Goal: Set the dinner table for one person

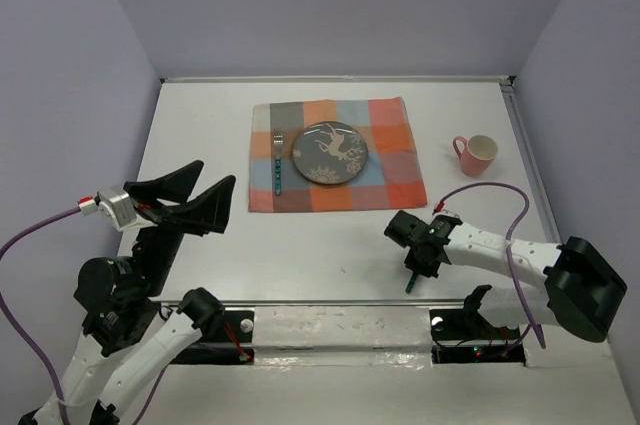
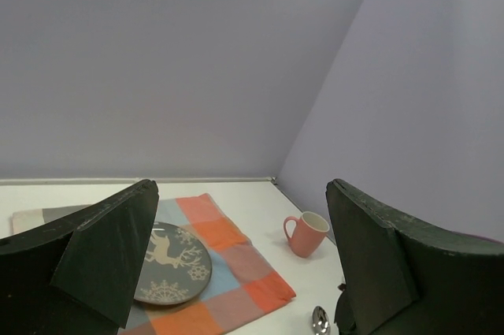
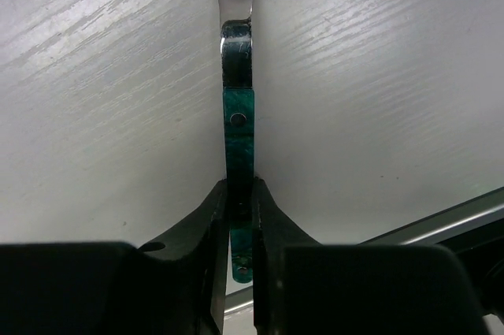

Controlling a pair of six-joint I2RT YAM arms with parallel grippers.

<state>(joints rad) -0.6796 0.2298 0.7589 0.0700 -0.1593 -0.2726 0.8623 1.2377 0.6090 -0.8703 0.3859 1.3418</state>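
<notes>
— Where is the worktop [image 1: 200, 115] in this scene?

— It is the large white surface in the middle of the top view. It reaches from the arm bases up to the back wall and carries all the other things.

— What lies on it?

— A checkered cloth [image 1: 390, 175] in orange, blue and grey lies in the far middle part. On the cloth sits 1 round grey plate [image 1: 329, 153] with a pale deer pattern. Just beside the plate, on its left and also on the cloth, lies 1 fork [image 1: 277, 160] with a teal handle. To the right, off the cloth, 1 pink mug [image 1: 477, 153] stands upright.

— What about the right claw?

— The right claw [image 3: 239, 197] is pinching a spoon [image 3: 238, 114]. Both fingers press on the teal handle near its end, and the steel part points away from the wrist camera. The claw is low over the bare worktop, between the cloth and the near edge. I cannot tell whether the spoon touches the surface.

— And the left claw?

— The left claw [image 1: 215, 175] is spread wide. It is raised on the left side, left of the cloth. Its camera looks between the 2 fingers toward the plate and the mug.
</notes>
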